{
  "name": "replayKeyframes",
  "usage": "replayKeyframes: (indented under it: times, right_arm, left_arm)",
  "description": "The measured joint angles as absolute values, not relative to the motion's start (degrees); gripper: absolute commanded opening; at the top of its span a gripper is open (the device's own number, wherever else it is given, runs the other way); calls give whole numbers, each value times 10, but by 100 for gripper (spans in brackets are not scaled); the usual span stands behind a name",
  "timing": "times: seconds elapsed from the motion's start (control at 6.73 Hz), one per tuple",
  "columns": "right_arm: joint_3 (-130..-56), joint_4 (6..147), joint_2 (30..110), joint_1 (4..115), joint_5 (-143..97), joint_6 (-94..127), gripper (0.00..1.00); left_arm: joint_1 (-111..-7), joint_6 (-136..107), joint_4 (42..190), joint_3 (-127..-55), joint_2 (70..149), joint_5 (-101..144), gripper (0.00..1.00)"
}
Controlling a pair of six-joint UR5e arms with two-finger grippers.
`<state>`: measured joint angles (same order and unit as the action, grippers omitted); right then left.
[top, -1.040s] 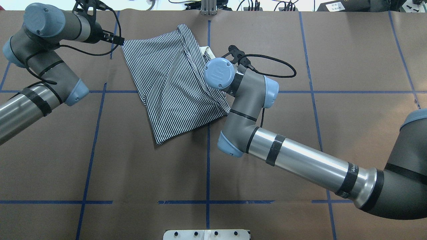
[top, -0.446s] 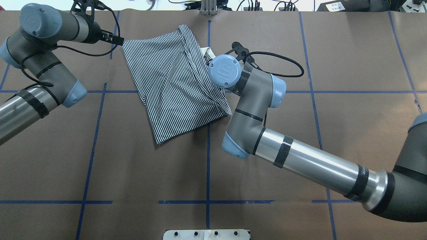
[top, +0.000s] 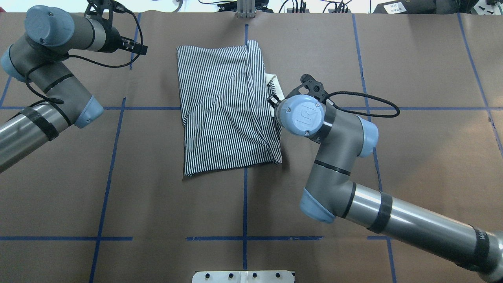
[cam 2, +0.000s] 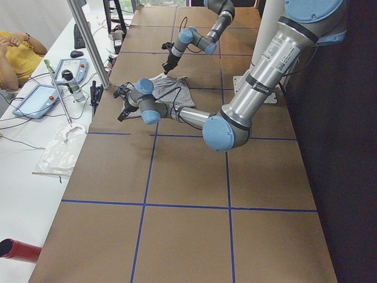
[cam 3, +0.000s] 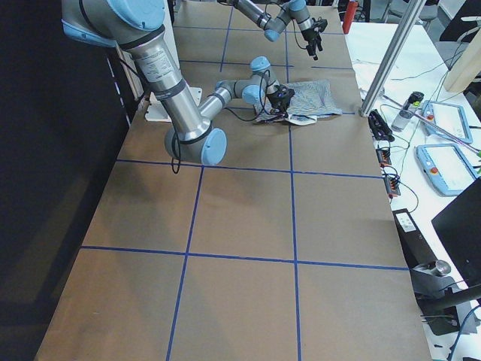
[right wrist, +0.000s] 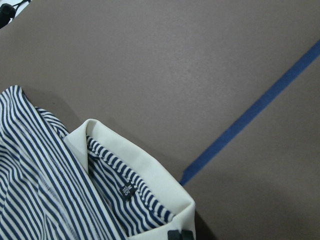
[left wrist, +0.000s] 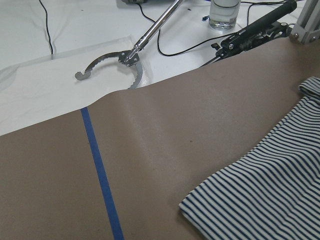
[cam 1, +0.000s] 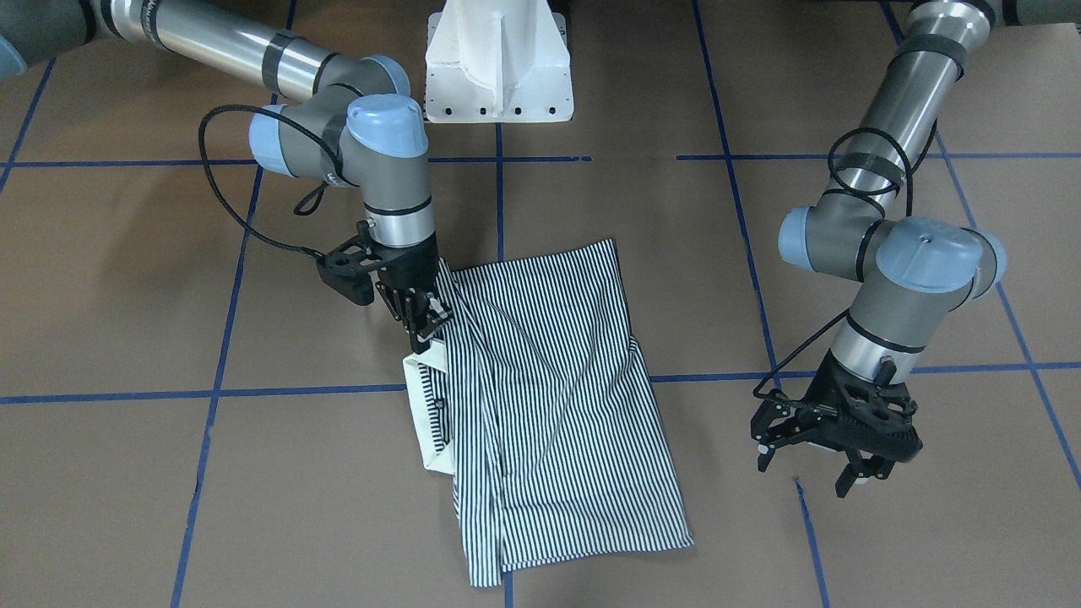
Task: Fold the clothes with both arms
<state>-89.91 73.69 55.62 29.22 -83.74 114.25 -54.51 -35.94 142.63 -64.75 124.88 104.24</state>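
The navy-and-white striped polo shirt [top: 228, 110] lies folded into a rough rectangle on the brown table, and it also shows in the front view [cam 1: 557, 405]. Its cream collar [cam 1: 420, 405] sticks out on the side of my right arm. My right gripper [cam 1: 425, 331] is shut on the shirt's edge beside the collar [right wrist: 150, 172]. In the overhead view its wrist [top: 300, 114] hides the fingers. My left gripper [cam 1: 806, 473] hangs open and empty a hand's width above the table, well clear of the shirt. Its wrist view shows only a shirt corner [left wrist: 270, 195].
The white pedestal base [cam 1: 498, 67] stands at the robot's side of the table. Blue tape lines [top: 244, 204] grid the brown paper. Beyond the far edge lie a wrench [left wrist: 115, 62], cables and a bottle [left wrist: 222, 12]. A person [cam 2: 15, 50] sits at the side bench.
My right arm has swung right and back towards the robot, dragging the shirt so it turned square to the tape grid. The shirt's far corner now lies away from the still left gripper.
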Motion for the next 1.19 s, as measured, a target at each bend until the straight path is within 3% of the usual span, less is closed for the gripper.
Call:
replayKeyframes:
  times: [0.3, 0.45, 1.19]
  right_arm:
    - [-948, 740, 612, 278, -827, 1141, 0]
    - [-963, 740, 629, 275, -825, 1140, 99]
    - [-1019, 765, 661, 267, -830, 991, 100]
  left_arm:
    - [-542, -359, 1427, -648, 1249, 1042, 100]
    - [-541, -360, 1427, -648, 1249, 1042, 100]
    - [-537, -360, 1427, -649, 1249, 1042, 100]
